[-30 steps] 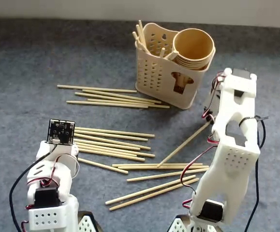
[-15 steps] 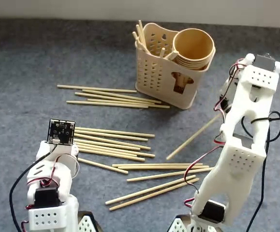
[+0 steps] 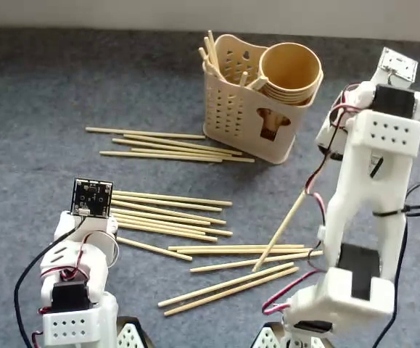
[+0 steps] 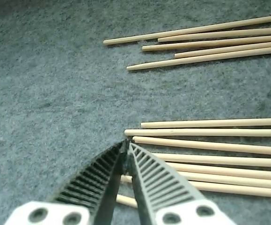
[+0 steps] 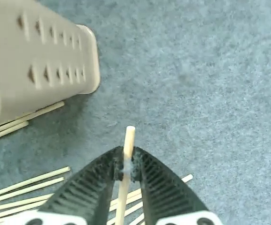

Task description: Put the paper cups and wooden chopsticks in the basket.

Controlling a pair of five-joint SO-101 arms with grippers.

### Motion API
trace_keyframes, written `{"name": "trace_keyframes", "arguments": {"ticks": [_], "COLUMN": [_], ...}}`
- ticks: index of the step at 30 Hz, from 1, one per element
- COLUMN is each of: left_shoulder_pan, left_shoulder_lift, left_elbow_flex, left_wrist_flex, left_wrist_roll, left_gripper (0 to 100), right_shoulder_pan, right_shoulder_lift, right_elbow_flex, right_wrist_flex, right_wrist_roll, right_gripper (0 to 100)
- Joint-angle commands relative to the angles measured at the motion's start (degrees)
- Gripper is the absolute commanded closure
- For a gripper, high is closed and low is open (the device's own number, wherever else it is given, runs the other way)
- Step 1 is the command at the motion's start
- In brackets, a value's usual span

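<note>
Right gripper [image 5: 125, 158] is pinching one wooden chopstick [image 5: 129, 136] close to its top end, so the rest slants down toward the carpet. My guess is it's grabbed high so it can drop tip-first into the basket [image 3: 247, 123] just beside it, where the paper cups [image 3: 289, 69] already sit. Left gripper [image 4: 127, 143] is pressed together, parked over the loose chopsticks [image 4: 210, 132].

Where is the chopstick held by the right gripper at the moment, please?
The held chopstick sits clamped in the right gripper, slanting in front of the basket toward the right of the high view, its lower end by the loose chopsticks.
</note>
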Motion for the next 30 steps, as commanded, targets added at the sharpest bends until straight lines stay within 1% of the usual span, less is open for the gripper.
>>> {"name": "trace_keyframes", "arguments": {"ticks": [1, 3, 6, 11, 17, 26, 30], "left_shoulder_pan": [-0.57, -0.57, -0.57, -0.57, -0.57, -0.57, -0.57], "left_shoulder_lift": [-0.22, -0.22, -0.22, -0.22, -0.22, -0.22, -0.22], "left_elbow_flex": [0.66, 0.66, 1.36, 1.36, 1.36, 1.36, 1.36], "left_wrist_flex": [0.0, 0.0, 0.0, 0.0, 0.18, 0.35, 0.35], "left_wrist_roll": [-0.53, -0.53, -0.53, -0.53, -0.53, -0.53, -0.53], "left_gripper": [99, 99, 99, 99, 99, 99, 99], "right_shoulder_pan": [-2.68, -3.91, -6.2, -9.45, -13.41, -15.6, -15.87], "right_shoulder_lift": [-8.75, -11.56, -15.87, -21.85, -25.63, -25.71, -24.04], "right_elbow_flex": [-0.31, -0.4, -0.31, -0.31, -0.31, 0.22, 1.19], "right_wrist_flex": [0.84, -0.13, -4.26, -14.64, -32.84, -63.08, -71.16], "right_wrist_roll": [0.88, 0.97, 0.97, 0.97, 0.7, 0.97, 1.05], "right_gripper": [99.4, 99.4, 99.4, 99.4, 99.4, 99.4, 99.4]}}
